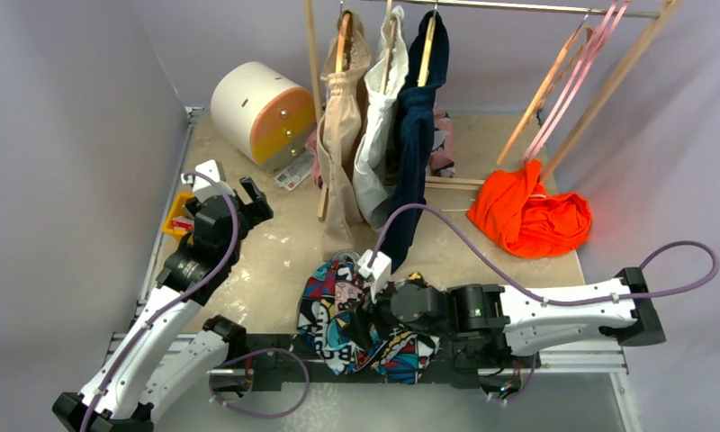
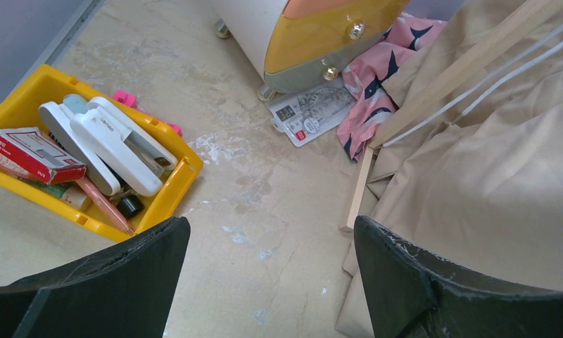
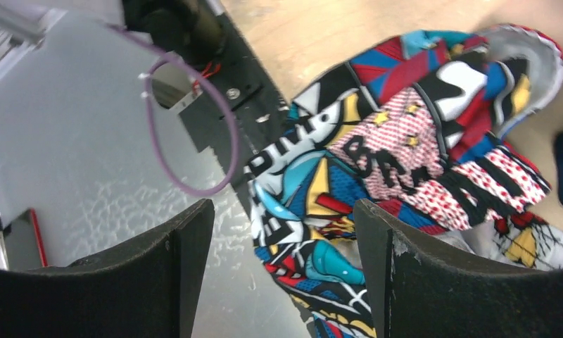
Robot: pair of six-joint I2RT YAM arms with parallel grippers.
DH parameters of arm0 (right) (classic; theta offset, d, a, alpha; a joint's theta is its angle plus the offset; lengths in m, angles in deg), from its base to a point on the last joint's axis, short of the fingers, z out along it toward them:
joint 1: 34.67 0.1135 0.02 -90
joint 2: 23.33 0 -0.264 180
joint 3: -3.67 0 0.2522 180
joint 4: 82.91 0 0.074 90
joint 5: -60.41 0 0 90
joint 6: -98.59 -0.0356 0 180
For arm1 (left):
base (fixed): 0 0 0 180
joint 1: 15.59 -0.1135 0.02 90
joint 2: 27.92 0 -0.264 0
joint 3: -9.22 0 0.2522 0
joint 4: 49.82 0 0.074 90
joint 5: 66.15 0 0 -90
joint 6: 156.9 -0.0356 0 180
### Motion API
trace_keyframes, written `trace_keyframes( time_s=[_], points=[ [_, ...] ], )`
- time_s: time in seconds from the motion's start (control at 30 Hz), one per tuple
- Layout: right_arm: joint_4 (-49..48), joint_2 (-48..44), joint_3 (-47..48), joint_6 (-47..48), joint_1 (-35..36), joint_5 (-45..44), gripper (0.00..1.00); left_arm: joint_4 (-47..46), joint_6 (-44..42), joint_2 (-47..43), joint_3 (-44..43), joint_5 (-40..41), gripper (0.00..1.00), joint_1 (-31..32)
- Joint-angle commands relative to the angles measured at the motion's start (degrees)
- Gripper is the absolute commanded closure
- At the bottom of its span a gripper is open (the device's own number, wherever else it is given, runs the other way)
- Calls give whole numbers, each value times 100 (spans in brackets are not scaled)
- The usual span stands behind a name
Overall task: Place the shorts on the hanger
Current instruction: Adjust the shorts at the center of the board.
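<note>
Bottom centre, the right claw (image 3: 282, 211) stands wide open over the shorts (image 3: 405, 141); the left claw (image 2: 271, 229) is open wide, empty.

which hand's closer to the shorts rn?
Right. The right hand hovers open directly over the shorts. The left hand is well off to their left, open, beside the yellow bin.
</note>
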Motion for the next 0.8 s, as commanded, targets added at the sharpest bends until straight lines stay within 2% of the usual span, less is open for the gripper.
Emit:
trace_keyframes(
  time_s=[0.0,0.07,0.17,0.43,0.57,0.77],
  points=[
    [125,-20,-311,-895,-697,-253,25,-242,-68,-14,32,-31,14,12],
    [-309,-246,-738,-1089,-1154,166,26,-235,-71,-10,38,-36,14,15],
    [-655,-423,-1123,-1359,-1402,305,26,-216,-70,-11,38,-36,14,10],
    [-626,-315,-1436,-2004,-1569,21,25,-233,-68,-8,32,-45,14,9],
    [-1010,-341,-1646,-2044,-1808,184,26,-233,-68,-22,33,-52,14,10],
    [-1044,-145,-1653,-2076,-1954,179,27,-236,-68,-18,37,-63,14,13]
  ],
)
